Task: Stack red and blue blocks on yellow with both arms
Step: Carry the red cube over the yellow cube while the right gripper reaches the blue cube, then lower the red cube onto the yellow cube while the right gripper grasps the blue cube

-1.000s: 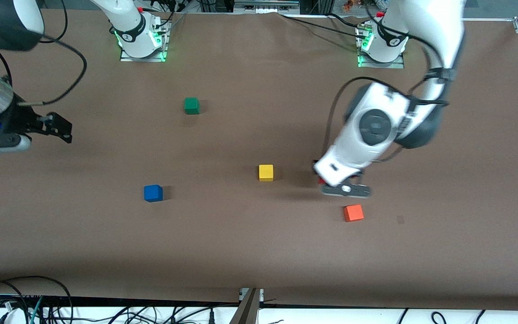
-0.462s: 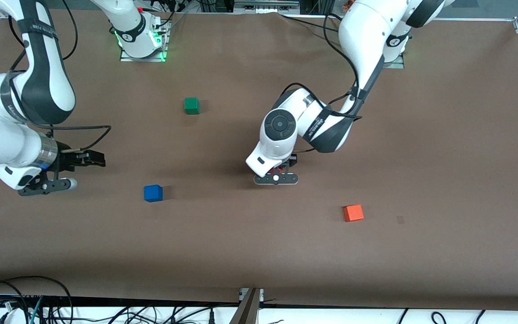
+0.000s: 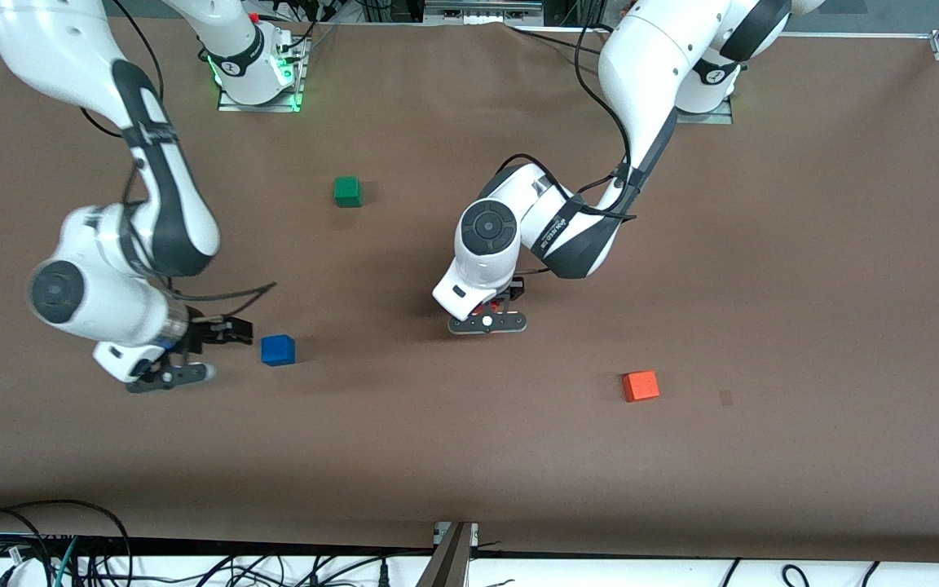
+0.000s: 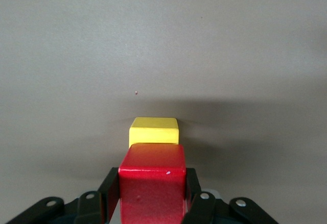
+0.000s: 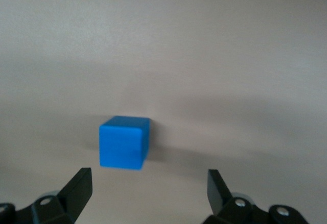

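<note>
The small matte deep-red cube (image 4: 152, 187), clamped in the left hand (image 3: 487, 316), is held above the bright yellow cube (image 4: 154, 130) mid-tabletop, lowering judged next; the spread-fingered right hand (image 5: 148, 188) is aimed at the blue cube (image 3: 278, 350).

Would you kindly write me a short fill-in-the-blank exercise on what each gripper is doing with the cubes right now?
1. The left gripper is shut on the ____ cube.
2. That held cube hangs over the ____ cube on the table.
3. The right gripper is open beside the ____ cube.
4. The green cube lies ____ from the front camera than the orange cube.

Missing words: red; yellow; blue; farther
</note>
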